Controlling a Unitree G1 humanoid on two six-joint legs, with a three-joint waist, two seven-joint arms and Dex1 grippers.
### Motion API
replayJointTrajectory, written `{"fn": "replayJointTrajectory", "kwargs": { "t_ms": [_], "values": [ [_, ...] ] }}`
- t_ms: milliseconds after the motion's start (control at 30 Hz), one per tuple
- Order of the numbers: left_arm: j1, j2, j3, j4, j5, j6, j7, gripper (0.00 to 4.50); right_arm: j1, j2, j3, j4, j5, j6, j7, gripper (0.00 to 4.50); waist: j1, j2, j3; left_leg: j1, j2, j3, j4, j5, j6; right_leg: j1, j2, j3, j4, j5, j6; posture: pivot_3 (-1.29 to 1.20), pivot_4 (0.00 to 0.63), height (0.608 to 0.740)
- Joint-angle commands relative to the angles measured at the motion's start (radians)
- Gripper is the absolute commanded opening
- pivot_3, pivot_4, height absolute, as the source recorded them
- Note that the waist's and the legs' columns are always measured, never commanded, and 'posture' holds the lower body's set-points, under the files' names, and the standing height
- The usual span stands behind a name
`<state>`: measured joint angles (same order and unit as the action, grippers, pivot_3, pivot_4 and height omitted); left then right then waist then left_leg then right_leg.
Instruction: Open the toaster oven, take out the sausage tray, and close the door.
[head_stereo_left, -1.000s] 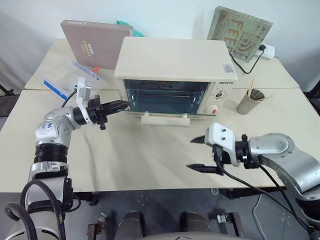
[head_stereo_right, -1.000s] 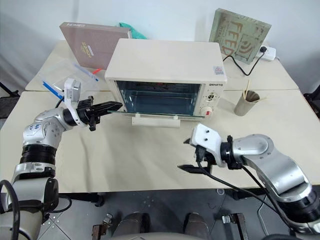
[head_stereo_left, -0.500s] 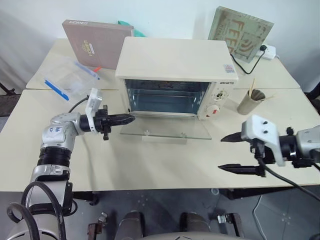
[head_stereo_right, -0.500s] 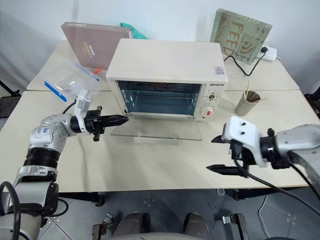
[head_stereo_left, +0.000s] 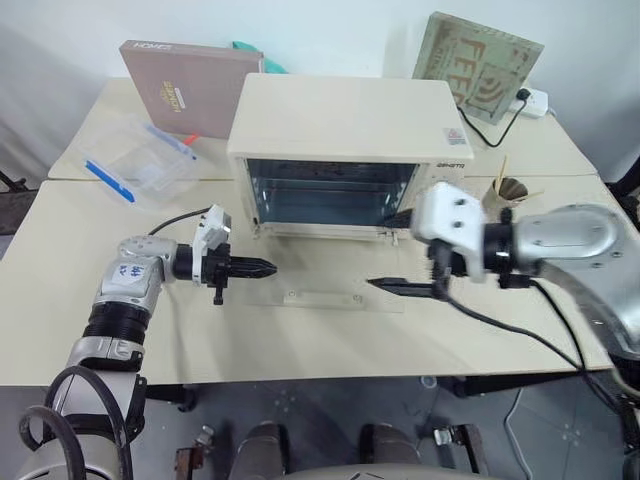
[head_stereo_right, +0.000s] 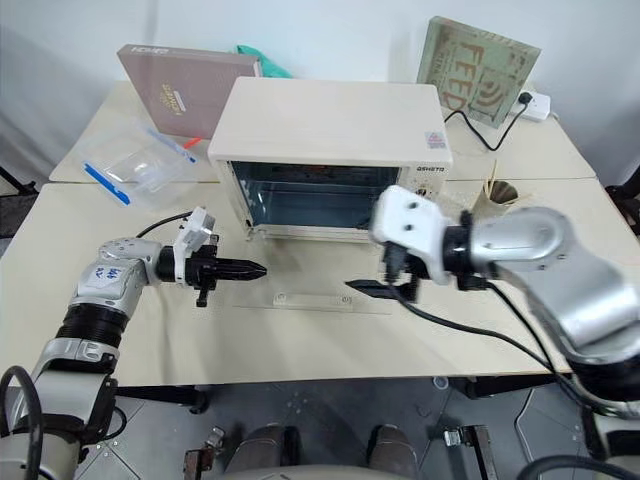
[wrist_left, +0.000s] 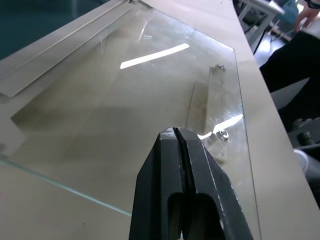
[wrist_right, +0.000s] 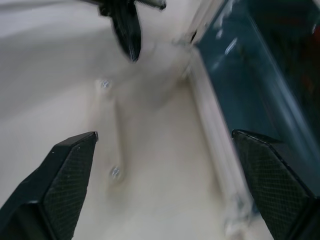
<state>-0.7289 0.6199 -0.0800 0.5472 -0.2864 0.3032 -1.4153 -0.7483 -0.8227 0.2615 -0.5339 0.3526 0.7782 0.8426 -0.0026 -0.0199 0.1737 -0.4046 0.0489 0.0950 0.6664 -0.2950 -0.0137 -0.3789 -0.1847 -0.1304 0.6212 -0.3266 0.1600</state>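
Left wrist view: left end effector (wrist_left: 186, 165) has its fingers pressed together, gripping nothing, tip over the glass of the door (wrist_left: 150, 95).
Right end effector: (head_stereo_left: 400, 250) spread wide and empty, now raised in front of the oven mouth; a second ago it hung low near the counter (head_stereo_left: 300, 335) edge.
Change: door has dropped from ajar to lying flat on the counter, bar handle (head_stereo_left: 325, 297) outermost.
Meaning: opening looks done; reaching in for the tray seems next.
Toaster oven: (head_stereo_left: 345, 115) just beyond the right end effector; cavity dim, sausage tray not discernible inside.
Clear container: (head_stereo_left: 140, 160) well beyond the left end effector, seemingly empty.
Paper cup: (head_stereo_left: 500, 195) behind the right arm, holding sticks.
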Motion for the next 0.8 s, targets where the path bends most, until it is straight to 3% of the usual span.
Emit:
{"fn": "replayJointTrajectory", "kwargs": {
  "t_ms": [33,200,400,800],
  "values": [
    [0.041,0.007,-0.028,-0.021,0.034,-0.013,0.000,0.01,-0.062,0.043,0.137,0.066,-0.213,-0.082,-0.091,4.50,0.000,0.000,0.000,0.000,0.000,0.000,0.000,0.000,0.000,0.000,0.000,0.000,0.000,0.000,0.000,0.00,0.150,0.740],
    [0.067,-0.024,0.072,-0.044,-0.038,-0.055,0.048,0.01,-0.140,0.192,0.215,0.215,-0.397,-0.085,-0.234,4.50,-0.003,0.001,0.000,0.000,0.000,0.000,0.000,0.000,0.000,-0.001,0.000,0.000,0.001,0.000,0.000,0.00,0.150,0.740],
    [0.168,-0.057,0.311,-0.227,-0.272,0.047,0.151,0.01,-0.268,0.333,0.364,0.431,-0.680,-0.091,-0.364,4.50,-0.026,0.001,0.000,-0.001,0.000,-0.002,0.000,0.000,-0.001,-0.004,0.000,-0.001,0.005,0.000,0.000,0.00,0.150,0.740],
    [0.341,-0.076,0.442,-0.466,-0.425,0.167,0.335,0.01,-0.339,0.476,0.439,0.716,-0.931,-0.173,-0.398,4.50,-0.053,0.001,0.000,-0.001,0.000,-0.002,-0.002,0.001,-0.002,-0.004,0.000,0.000,0.006,0.000,0.000,0.00,0.150,0.740]
  ]
}}
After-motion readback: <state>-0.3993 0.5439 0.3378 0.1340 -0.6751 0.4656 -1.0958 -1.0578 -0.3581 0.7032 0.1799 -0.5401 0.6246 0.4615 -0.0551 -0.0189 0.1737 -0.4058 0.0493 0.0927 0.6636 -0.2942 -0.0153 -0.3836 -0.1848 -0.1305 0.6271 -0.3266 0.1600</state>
